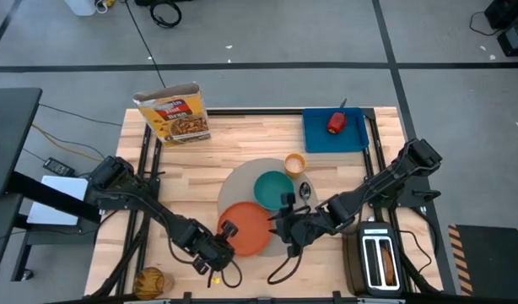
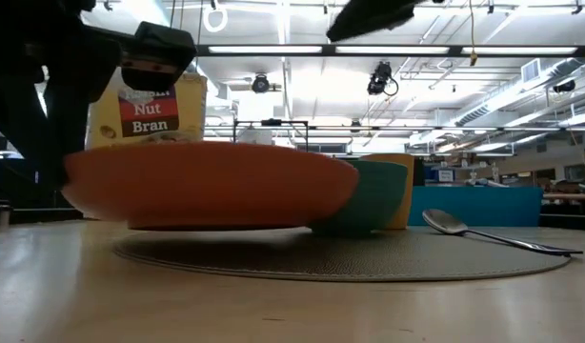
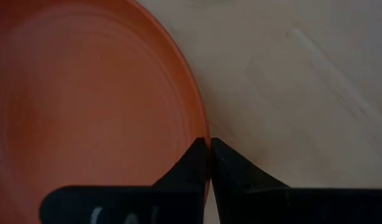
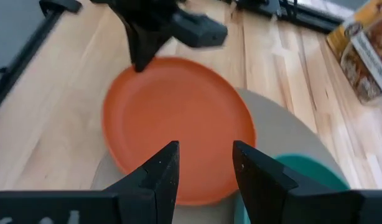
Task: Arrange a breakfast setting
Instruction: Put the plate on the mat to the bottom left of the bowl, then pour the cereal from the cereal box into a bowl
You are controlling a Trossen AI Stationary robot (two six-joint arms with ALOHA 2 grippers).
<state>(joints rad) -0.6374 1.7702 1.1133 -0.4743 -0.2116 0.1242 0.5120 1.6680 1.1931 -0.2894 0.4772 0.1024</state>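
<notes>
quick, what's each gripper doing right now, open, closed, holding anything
Left gripper: closed on the rim of the orange plate.
Right gripper: open, empty, hovering over the orange plate.

You are looking down on a light wooden table [image 1: 242, 143] with a dark frame. Directly on it lie a large round grey mat [image 1: 240, 180] near the middle, a blue tray with raised sides at the far right corner, an upright cereal box [image 1: 174, 112] at the far left, a black toaster [image 1: 376, 262] at the near right corner, and a see-through amber cup at the near left edge.
</notes>
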